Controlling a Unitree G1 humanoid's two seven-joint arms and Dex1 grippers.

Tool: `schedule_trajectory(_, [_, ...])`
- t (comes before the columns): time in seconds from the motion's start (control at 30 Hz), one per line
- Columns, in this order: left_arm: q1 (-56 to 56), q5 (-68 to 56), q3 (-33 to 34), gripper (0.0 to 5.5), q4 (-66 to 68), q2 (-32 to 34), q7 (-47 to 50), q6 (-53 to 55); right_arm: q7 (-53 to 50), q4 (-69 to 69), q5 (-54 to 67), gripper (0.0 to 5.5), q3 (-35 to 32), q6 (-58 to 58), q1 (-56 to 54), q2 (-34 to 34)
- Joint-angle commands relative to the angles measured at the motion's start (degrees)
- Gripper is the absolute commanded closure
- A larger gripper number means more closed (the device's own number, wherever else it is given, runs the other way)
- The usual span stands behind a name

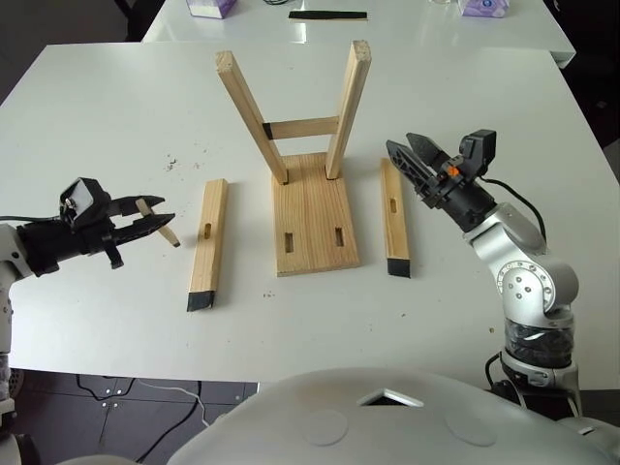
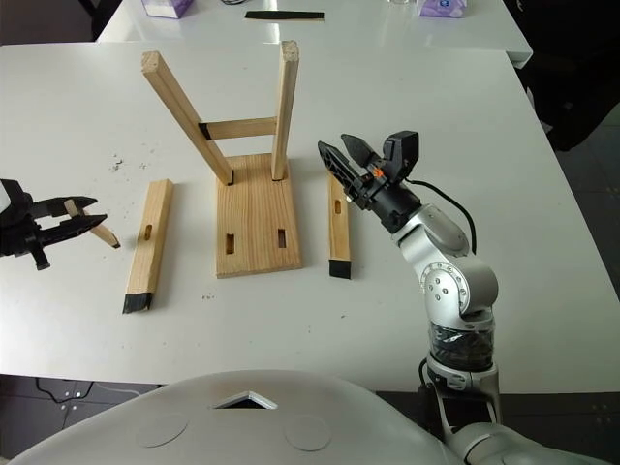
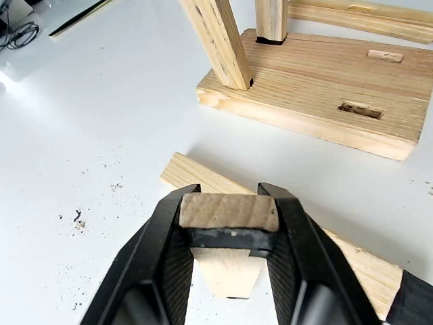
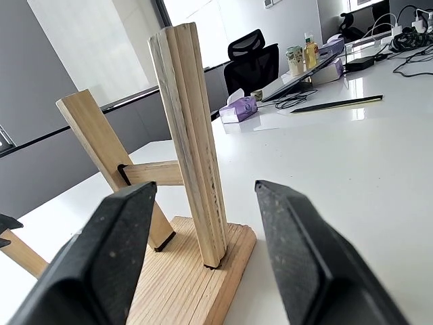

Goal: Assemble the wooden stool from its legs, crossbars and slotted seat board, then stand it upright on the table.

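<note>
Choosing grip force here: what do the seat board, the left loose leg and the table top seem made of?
Seat board: pale bare-looking wood, perhaps pine; grain lines show. Left loose leg: same wood, its near end black, paint or tape. Table top: smooth white, probably laminate; it shows glare.

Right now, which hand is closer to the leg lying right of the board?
Right. The right gripper is by that leg's far end; the left gripper, holding a crossbar, is across the board.

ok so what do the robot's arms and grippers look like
The left gripper and right gripper both have black tapered fingers. The right arm is silver-grey with round joints, a black cable and an orange mark by its black wrist camera.
</note>
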Motion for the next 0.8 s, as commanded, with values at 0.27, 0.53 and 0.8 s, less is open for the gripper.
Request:
schedule_trajectory(0.27, [-2.40,-6.97,-4.70,4.15,-13.05,-5.56,3.90,9.07,0.34,4.69,-1.61,2.82,0.89,-1.97,-3.53,0.90])
schedule_trajectory(0.53, [-10.65,-4.89,-4.95,4.15,-6.41,-4.36,1.75,4.32,1.84,6.45,-2.67,2.82,1.85,-3.28,-3.46,1.12])
schedule_trajectory(0.8, [-17.19,-3.74,-10.25,4.15,0.43,-6.51,-1.96,1.99,3.19,10.47,-4.38,2.82,3.26,-4.74,-4.71,2.17])
